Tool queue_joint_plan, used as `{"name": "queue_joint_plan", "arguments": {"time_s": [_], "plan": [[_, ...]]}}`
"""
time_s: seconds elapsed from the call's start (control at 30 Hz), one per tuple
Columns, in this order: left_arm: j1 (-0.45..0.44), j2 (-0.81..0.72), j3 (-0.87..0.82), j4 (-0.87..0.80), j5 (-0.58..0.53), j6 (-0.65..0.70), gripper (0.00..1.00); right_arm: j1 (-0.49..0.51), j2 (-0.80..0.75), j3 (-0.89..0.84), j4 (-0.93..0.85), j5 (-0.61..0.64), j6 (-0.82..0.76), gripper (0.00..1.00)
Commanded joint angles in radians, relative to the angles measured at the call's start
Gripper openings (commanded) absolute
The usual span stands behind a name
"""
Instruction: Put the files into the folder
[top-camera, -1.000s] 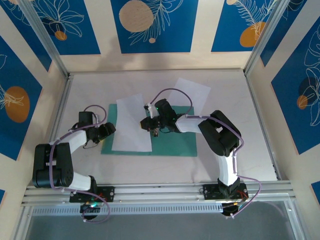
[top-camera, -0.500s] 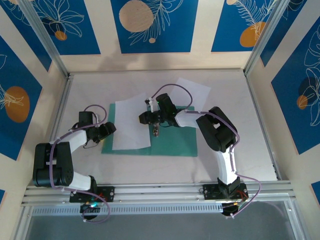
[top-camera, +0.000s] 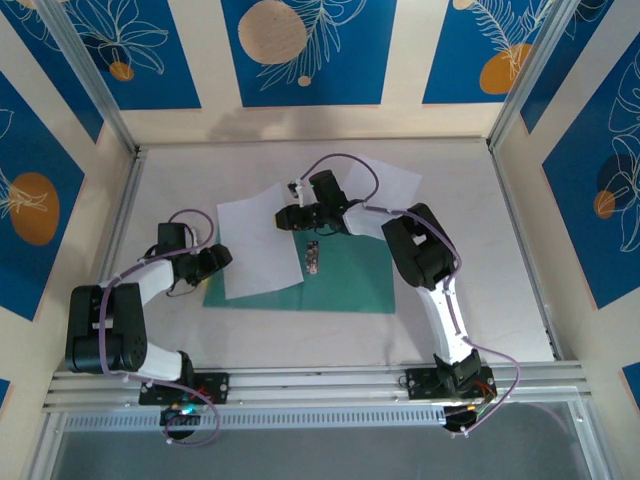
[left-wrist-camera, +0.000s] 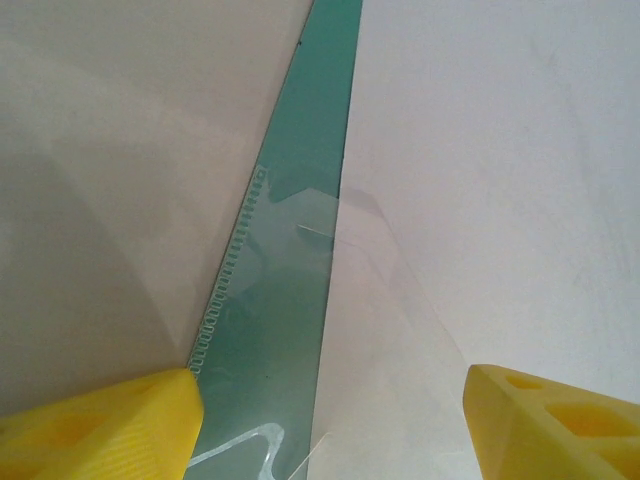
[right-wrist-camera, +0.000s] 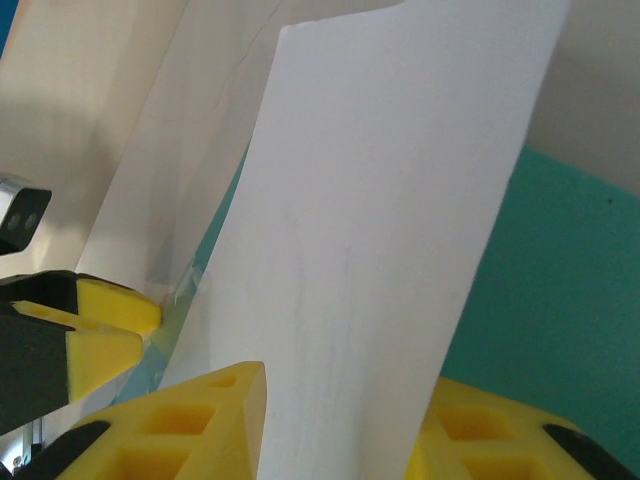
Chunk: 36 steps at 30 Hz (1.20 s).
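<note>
- My left fingers (left-wrist-camera: 100, 420) are the closest thing to me. They sit at the left edge of the folder (top-camera: 350, 280). They are wide open and hold nothing. I think they wait there to stop the folder from sliding.
- The folder lies flat in the middle of the bench (top-camera: 480, 250). It is green and thin, and it looks spread open. A clear flap (left-wrist-camera: 375, 300) lies by its left edge.
- One white sheet (top-camera: 255, 245) lies crooked over the folder's left part. Its far end sticks out onto the bench, so I would say it is not in neatly yet.
- My right fingers (right-wrist-camera: 210, 410) are at the far right corner of that sheet. They are a little open, with the paper between them. I cannot tell if they pinch it. I think they are there to line the sheet up.
- The other sheet (top-camera: 392, 180) is farthest away, behind the folder and partly under my right arm. It is plain, white and flat, and it is not in the folder yet.
</note>
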Motion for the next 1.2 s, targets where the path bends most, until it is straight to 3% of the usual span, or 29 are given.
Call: {"name": "queue_joint_plan", "arguments": {"time_s": [0.0,0.3,0.53,0.83,1.17], "plan": [[0.01,0.029,-0.023,-0.061,0.011,0.018,0.72,-0.01,0.037,0.066,-0.061,-0.044,-0.019,0.37],[0.01,0.028,-0.025,-0.061,0.013,0.018,0.72,-0.018,0.098,0.173,-0.138,-0.075,-0.044,0.35],[0.01,0.028,-0.027,-0.058,0.014,0.015,0.72,-0.02,0.121,0.229,-0.182,-0.067,-0.062,0.25],[0.01,0.023,-0.032,-0.06,0.013,0.016,0.72,-0.02,0.18,0.328,-0.263,-0.086,-0.091,0.23],[0.01,0.02,-0.036,-0.058,0.014,0.013,0.72,-0.028,0.139,0.313,-0.259,-0.061,-0.068,0.08]]}}
